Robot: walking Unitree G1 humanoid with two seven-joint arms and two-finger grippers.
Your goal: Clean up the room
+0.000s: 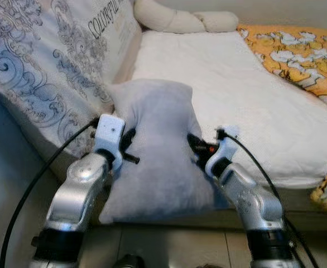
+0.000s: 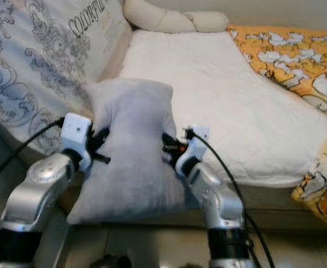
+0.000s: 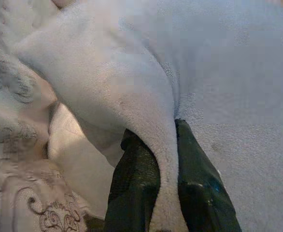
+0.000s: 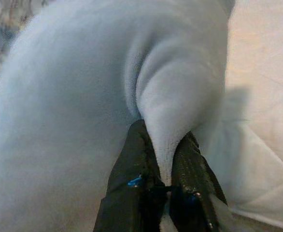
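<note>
Two silver arms reach forward from the near edge. Between them hangs one soft pale-grey plush pillow (image 1: 155,151), held upright over the front edge of the bed, its lower end hanging down below the mattress edge. Left gripper (image 3: 163,169) is clamped on a fold at the pillow's left side; right gripper (image 4: 164,166) is pinched tight on a fold at its right side. One white quilted mattress (image 1: 236,95) lies behind. One large grey-patterned printed cushion (image 1: 46,61) leans on the left. One orange patterned blanket (image 1: 297,50) lies on the right. Cream bolsters (image 1: 180,19), their count unclear, sit at the far end. Pale tiled floor (image 1: 169,245) runs below.
</note>
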